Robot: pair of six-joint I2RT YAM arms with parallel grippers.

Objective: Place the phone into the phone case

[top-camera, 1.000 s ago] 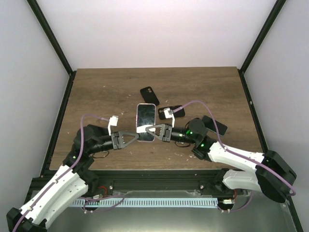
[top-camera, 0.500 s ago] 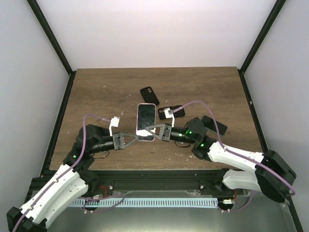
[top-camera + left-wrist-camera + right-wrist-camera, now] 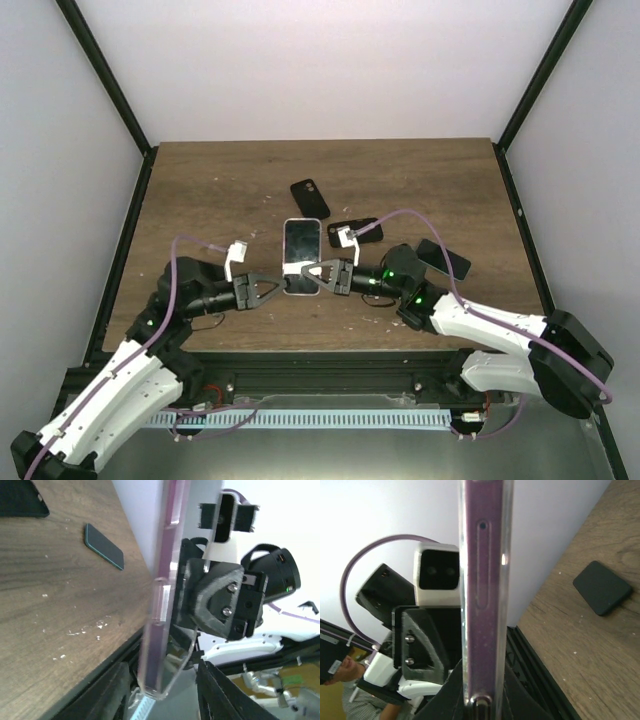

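While the right claw (image 3: 313, 275) pinches the near end of the phone (image 3: 302, 248) from one side, I bring the left claw (image 3: 284, 285) in from the other. The phone lies screen-up between the two arms, over the near middle of the worktop (image 3: 200, 200). It looks lifted off the wood, though I cannot be sure from above.

Edge-on from the right wrist, the phone's purple-tinted side runs straight up out of that claw's closed fingers, with a clear rim on either side of it. From the left wrist, the clear case (image 3: 159, 605) wraps the opposite edge. Its near corner bows away from the body, so I judge the shell is not fully seated there.

The left claw is narrow but not clamped. Its fingers stand either side of that loose corner, with a sliver of daylight on one side.

I read the hold this way: one claw steadies the phone while the other is placed to squeeze the last corner home.

Three black slabs (image 3: 310, 198) lie beyond and to the right, apart from the work.

The risk, as I see it, is the shell springing off, or the phone twisting in the right claw's thin grip.
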